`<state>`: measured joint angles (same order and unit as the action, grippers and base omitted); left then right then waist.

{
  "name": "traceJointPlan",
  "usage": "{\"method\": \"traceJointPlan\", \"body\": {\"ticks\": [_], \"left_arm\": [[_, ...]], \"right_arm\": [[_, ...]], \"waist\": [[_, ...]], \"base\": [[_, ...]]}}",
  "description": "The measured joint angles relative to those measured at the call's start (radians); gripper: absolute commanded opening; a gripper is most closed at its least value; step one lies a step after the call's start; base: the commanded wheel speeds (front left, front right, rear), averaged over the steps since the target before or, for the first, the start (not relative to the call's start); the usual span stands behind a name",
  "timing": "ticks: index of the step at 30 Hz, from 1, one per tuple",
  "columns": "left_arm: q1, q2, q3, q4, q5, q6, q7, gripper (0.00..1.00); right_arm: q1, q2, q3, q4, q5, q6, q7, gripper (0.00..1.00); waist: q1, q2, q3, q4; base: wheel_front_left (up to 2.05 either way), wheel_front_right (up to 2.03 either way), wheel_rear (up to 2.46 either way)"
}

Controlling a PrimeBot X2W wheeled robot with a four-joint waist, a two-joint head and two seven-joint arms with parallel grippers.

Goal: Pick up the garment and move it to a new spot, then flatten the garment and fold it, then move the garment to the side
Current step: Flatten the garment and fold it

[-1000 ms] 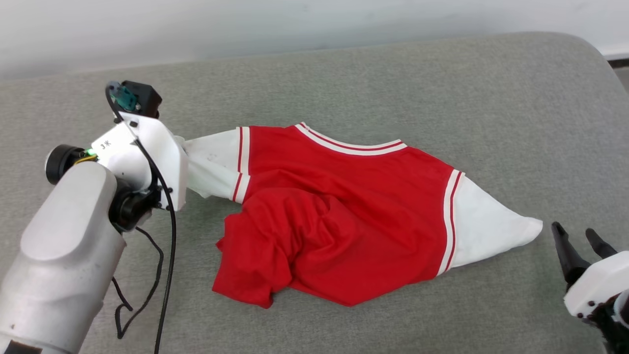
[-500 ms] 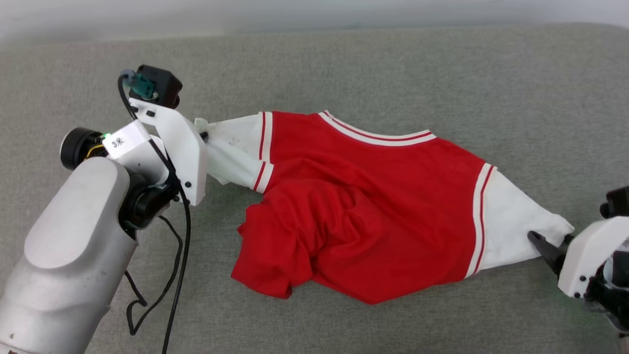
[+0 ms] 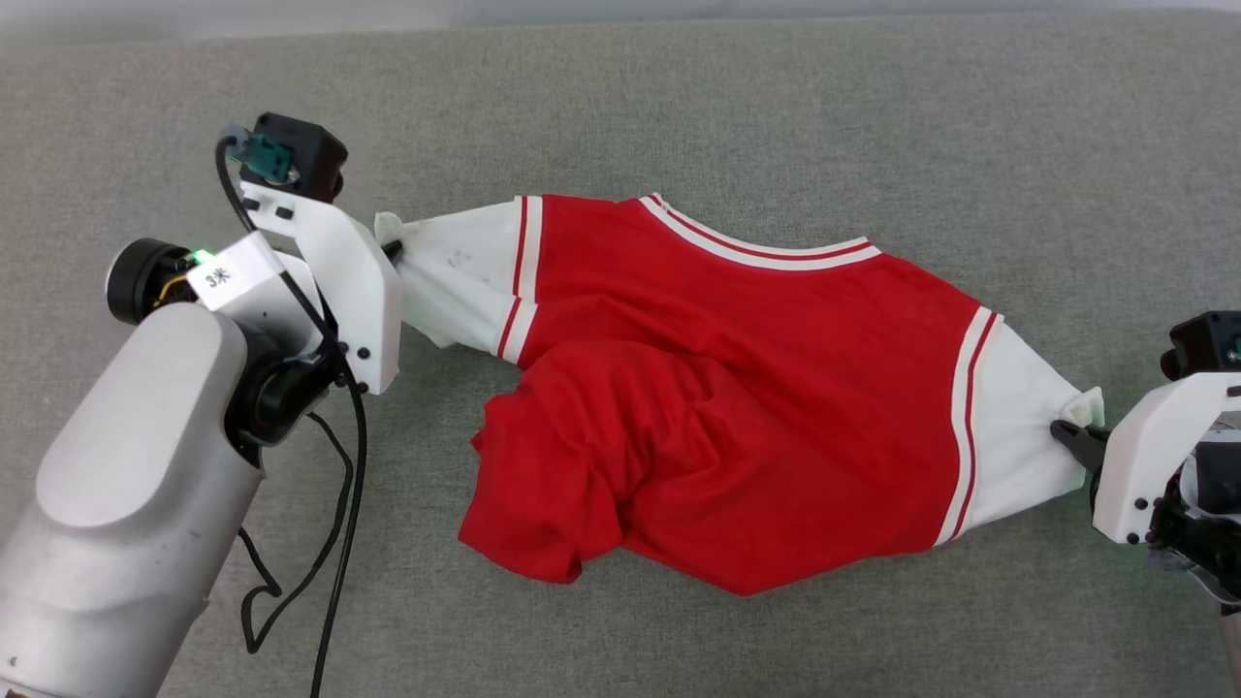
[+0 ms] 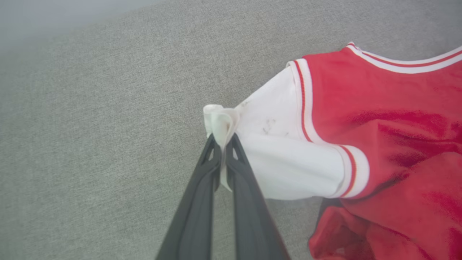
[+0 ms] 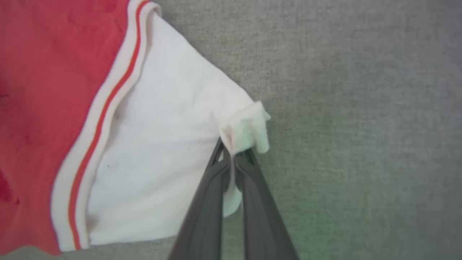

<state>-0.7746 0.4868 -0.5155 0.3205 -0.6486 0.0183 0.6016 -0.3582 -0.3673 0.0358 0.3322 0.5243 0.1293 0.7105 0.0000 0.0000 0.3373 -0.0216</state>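
Nearest to me in the head view is my left forearm (image 3: 126, 523), pale, smooth and rounded, with a thin black cable (image 3: 334, 543) hanging in loops beside it. My left tool (image 3: 393, 254) is closed on the cuff of the left sleeve (image 3: 456, 281). In the left wrist view its two dark fingers (image 4: 202, 187) are pressed together, with a small white fold pinched between the tips. My right tool (image 3: 1066, 434) is closed in the same way on the cuff of the right sleeve (image 3: 1018, 456). In the right wrist view the cloth bunches above the tips and a small flap hangs below them.

The shirt (image 3: 737, 388) lies across the worktop (image 3: 873, 116) between my two tools, drawn out into a long shape with a point at each sleeve. Its red cloth is soft. The near part is crumpled into thick rounded folds at my left and ends in a low corner near the middle. The striped collar (image 3: 766, 250) curves along the far edge, and striped bands mark both sleeve seams.

The worktop is covered in grey woven cloth, which shows widely in front of the shirt, behind it and outside both tools. Its far edge meets a pale strip (image 3: 242, 21). The left wrist view makes small dark marks on the left sleeve plain. The head view gives the whole outline of the shirt.
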Motion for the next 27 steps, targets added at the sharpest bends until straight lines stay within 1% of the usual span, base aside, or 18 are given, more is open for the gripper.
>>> {"method": "traceJointPlan", "body": {"ticks": [6, 10, 14, 17, 21, 24, 27], "left_arm": [[-0.009, 0.002, 0.011, 0.023, 0.001, -0.006, -0.050, 0.00], [-0.041, 0.000, 0.026, 0.035, 0.019, -0.005, -0.123, 0.00], [-0.092, -0.007, 0.049, 0.066, 0.030, 0.000, -0.184, 0.00], [-0.147, -0.008, 0.069, 0.088, 0.037, 0.001, -0.230, 0.00], [-0.257, -0.014, 0.085, 0.128, 0.067, 0.015, -0.282, 0.00], [-0.351, -0.022, 0.113, 0.167, 0.065, 0.021, -0.312, 0.00], [-0.447, -0.013, 0.131, 0.211, 0.087, 0.028, -0.347, 0.00]], "right_arm": [[-0.029, -0.013, -0.019, -0.012, -0.009, 0.002, -0.030, 0.00], [-0.076, -0.037, -0.056, -0.039, -0.030, 0.002, -0.048, 0.00], [-0.145, -0.042, -0.085, -0.056, -0.061, 0.002, -0.076, 0.00], [-0.218, -0.043, -0.095, -0.060, -0.079, 0.002, -0.101, 0.00], [-0.351, -0.045, -0.095, -0.052, -0.109, 0.002, -0.143, 0.00], [-0.478, -0.048, -0.052, -0.036, -0.146, 0.002, -0.182, 0.00], [-0.619, -0.030, -0.019, -0.003, -0.157, 0.002, -0.232, 0.00]], "waist": [[0.0001, 0.0000, -0.035, -0.007], [0.0001, 0.0000, -0.069, -0.011], [0.0000, 0.0000, -0.099, -0.015], [0.0000, 0.0000, -0.107, -0.020], [0.0000, 0.0000, -0.094, -0.024], [0.0001, 0.0000, -0.071, -0.029], [0.0001, 0.0000, -0.042, -0.038]], "base": [[0.00, 0.00, 0.00], [0.00, 0.00, 0.00], [0.00, 0.00, 0.00], [0.00, 0.00, 0.00], [0.00, 0.00, 0.00], [0.00, 0.00, 0.00], [0.00, 0.00, 0.00]]}}
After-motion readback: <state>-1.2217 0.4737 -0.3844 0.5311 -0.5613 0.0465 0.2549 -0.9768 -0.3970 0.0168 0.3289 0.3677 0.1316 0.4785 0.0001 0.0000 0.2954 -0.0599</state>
